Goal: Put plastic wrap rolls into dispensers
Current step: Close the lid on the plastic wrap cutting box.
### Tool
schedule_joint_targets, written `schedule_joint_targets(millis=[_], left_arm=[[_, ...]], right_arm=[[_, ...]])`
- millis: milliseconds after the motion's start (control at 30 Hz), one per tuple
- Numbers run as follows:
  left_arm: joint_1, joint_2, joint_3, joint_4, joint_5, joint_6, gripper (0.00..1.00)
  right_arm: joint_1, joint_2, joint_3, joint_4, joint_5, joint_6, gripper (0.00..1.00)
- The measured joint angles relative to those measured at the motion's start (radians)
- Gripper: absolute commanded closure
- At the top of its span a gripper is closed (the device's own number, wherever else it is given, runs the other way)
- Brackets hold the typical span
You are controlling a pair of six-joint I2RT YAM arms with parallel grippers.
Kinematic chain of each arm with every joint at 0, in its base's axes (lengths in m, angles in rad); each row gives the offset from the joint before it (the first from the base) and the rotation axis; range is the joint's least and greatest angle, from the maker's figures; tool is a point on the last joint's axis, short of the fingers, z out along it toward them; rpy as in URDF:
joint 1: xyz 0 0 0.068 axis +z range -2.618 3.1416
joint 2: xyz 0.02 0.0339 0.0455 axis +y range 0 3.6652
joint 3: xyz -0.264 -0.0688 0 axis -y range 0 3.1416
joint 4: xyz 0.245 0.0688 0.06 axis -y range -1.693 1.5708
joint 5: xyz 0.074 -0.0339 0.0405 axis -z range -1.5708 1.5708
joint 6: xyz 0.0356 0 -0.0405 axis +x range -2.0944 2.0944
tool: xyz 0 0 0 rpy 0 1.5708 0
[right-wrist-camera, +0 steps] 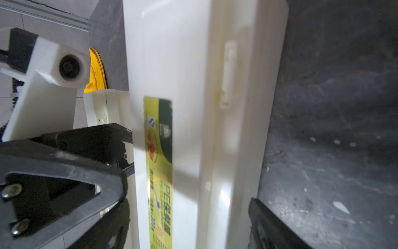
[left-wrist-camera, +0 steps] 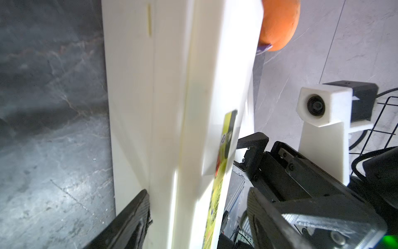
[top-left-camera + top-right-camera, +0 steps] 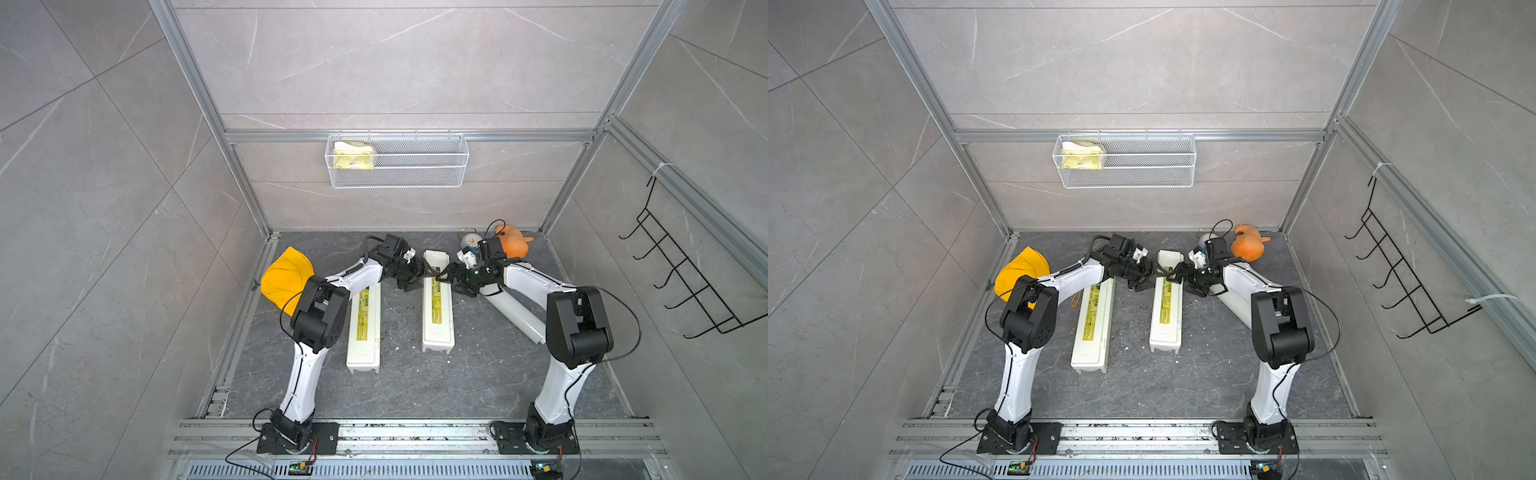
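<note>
Two cream-white dispensers lie lengthwise on the dark floor, a left one point(image 3: 363, 328) point(image 3: 1092, 328) and a middle one point(image 3: 436, 309) point(image 3: 1167, 309), both with the yellow-labelled lid on top. My left gripper point(image 3: 420, 279) point(image 2: 198, 194) and right gripper point(image 3: 451, 280) point(image 1: 189, 201) meet at the middle dispenser's far part from opposite sides. Each stands open and straddles the box point(image 2: 168, 129) point(image 1: 189, 107) across its width. One plastic wrap roll point(image 3: 517, 316) point(image 3: 1237, 305) lies slanted on the floor to the right, partly under my right arm.
A yellow cap point(image 3: 286, 276) lies at the left wall. An orange toy point(image 3: 513, 241) and a small round object point(image 3: 469, 240) sit at the back right. A wire basket point(image 3: 397, 160) hangs on the back wall, and a black hook rack point(image 3: 685, 282) on the right wall.
</note>
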State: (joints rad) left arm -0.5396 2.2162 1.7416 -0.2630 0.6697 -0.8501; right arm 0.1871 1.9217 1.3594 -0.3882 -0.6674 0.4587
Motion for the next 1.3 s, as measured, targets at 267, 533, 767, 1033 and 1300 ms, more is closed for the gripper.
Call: schedule_joint_targets(millis=[267,533,767,1033,1300], left_arm=[[0.024,0.125,0.174,0.006,-0.003,0.008,0.33],[0.03,0.166,0.129,0.121,0.05,-0.064,0.44],[0.04,0.154,0.002,0.361,0.087,-0.196,0.48],[0.038,0.152,-0.023,0.431,0.065,-0.283,0.51],[0.015,0.045,-0.142,0.394,-0.066,-0.227,0.56]], right_arm=[[-0.006,0.116,0.1,0.006,-0.02,0.001,0.19],[-0.015,0.127,0.1,0.013,-0.033,0.016,0.28],[-0.026,0.145,0.087,0.058,-0.057,0.051,0.27],[-0.028,0.151,0.084,0.082,-0.057,0.072,0.27],[-0.021,0.15,0.089,0.067,-0.044,0.04,0.37]])
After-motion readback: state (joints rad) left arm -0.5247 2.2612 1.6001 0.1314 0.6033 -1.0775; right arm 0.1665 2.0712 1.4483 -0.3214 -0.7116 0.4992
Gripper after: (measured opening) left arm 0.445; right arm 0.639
